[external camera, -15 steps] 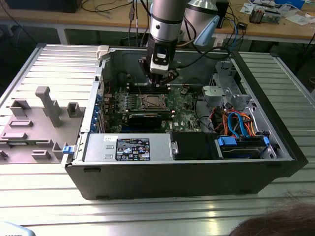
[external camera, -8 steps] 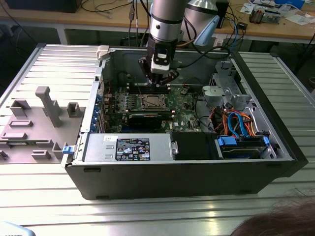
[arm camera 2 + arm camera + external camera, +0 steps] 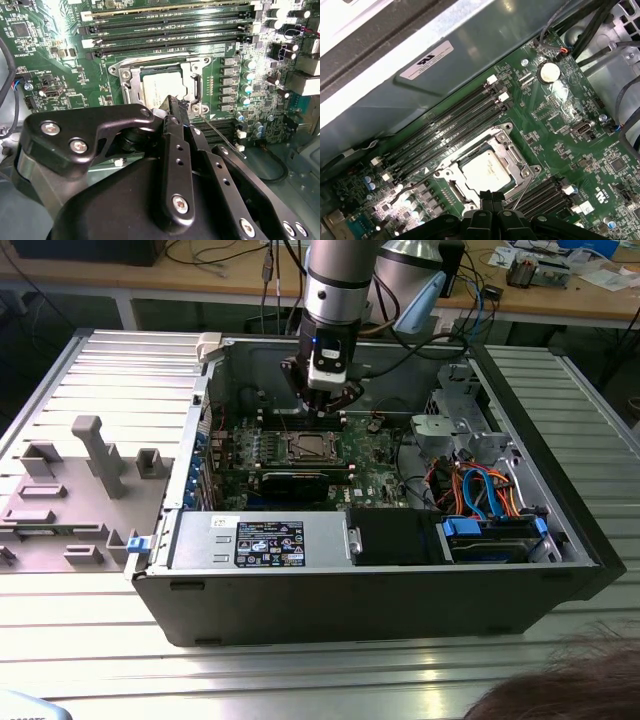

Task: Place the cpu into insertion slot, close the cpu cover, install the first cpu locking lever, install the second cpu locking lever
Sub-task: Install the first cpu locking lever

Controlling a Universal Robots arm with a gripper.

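The cpu (image 3: 487, 170) sits flat in the insertion slot (image 3: 122, 75), with its silvery-grey top facing up. The cpu cover (image 3: 512, 152) lies down over it, so the frame runs around the chip's edges and the chip shows through the square cut-out.

The claw (image 3: 490, 195) hangs just above the slot's edge, and in both wrist views its black fingertips (image 3: 170, 102) are pressed together. I cannot tell whether the tips touch the cover. In the exterior view the claw (image 3: 325, 408) sits at the end of the upright arm, just behind the slot and over the green motherboard (image 3: 380, 465).

A thin metal locking lever (image 3: 222, 137) runs out from a corner of the slot and passes close beside the claw's fingers. I cannot tell whether it is hooked down.

Long black memory slots (image 3: 450, 135) lie in rows along one side of the insertion slot, and more of them lie on the opposite side. A row of small round capacitors (image 3: 247, 75) stands just beside the slot. A coin cell battery (image 3: 549, 73) sits on the board well apart from it.

The slot lies near the middle of the open computer case (image 3: 350, 590), which rests on a ribbed metal bench (image 3: 300, 670). The power supply (image 3: 265, 540) is in front of the slot. A grey fixture tray (image 3: 80, 490) lies on the bench outside the case, far to the exterior view's left of the slot.
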